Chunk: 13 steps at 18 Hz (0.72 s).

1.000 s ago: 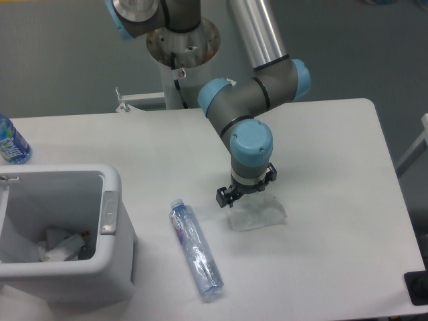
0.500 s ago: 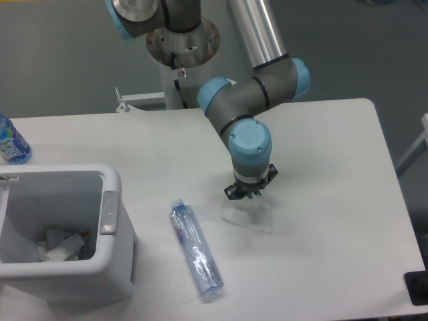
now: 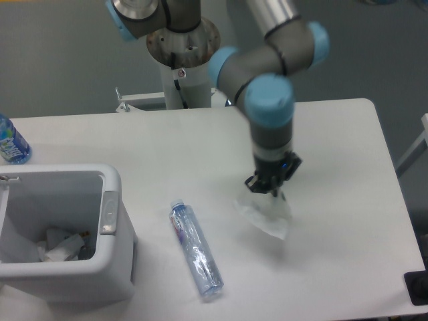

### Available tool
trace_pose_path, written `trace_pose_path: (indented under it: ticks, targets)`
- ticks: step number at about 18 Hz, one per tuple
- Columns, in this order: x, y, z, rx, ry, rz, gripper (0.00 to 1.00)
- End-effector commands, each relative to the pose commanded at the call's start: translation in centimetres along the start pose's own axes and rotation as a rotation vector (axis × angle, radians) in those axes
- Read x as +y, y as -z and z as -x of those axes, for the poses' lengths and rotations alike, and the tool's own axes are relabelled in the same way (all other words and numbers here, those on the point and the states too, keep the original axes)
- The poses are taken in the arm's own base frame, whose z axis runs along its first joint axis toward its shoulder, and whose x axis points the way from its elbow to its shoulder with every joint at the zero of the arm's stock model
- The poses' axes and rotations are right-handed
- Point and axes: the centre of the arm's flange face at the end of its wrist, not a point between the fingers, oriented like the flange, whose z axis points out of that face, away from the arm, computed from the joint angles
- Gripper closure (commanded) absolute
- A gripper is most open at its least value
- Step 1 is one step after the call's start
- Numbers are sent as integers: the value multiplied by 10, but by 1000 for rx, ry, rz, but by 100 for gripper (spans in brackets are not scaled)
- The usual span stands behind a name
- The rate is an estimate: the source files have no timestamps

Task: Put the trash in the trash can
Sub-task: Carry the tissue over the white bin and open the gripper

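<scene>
A crumpled translucent wrapper (image 3: pixel 267 215) hangs just below my gripper (image 3: pixel 267 189), which is shut on its top edge and holds it slightly above the table right of centre. The slim clear bottle (image 3: pixel 195 249) with a blue-and-red label lies on the table, left of the wrapper and towards the front. The white trash can (image 3: pixel 110 221) stands at the front left, with crumpled paper scraps inside and a grey latch tab on its right rim.
A blue-tinted bottle (image 3: pixel 11 142) stands at the far left edge of the table. The arm's base column (image 3: pixel 182 50) rises behind the table's back edge. A dark object (image 3: pixel 417 287) sits at the front right corner.
The gripper closed on the wrapper and has lifted it, moving right and a little up. The arm's wrist has swung up and right. The bottle and the trash can have not moved.
</scene>
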Motion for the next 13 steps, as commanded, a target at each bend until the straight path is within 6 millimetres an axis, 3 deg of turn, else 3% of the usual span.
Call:
trace_pose_path:
  ticks: [3, 7, 11, 13]
  targets:
    - [-15, 37, -13, 89, 5, -66, 100]
    - [-15, 72, -39, 152, -23, -130, 100]
    - [4, 103, -101, 248, -32, -169, 100]
    - [22, 117, -146, 294, -87, -177, 99]
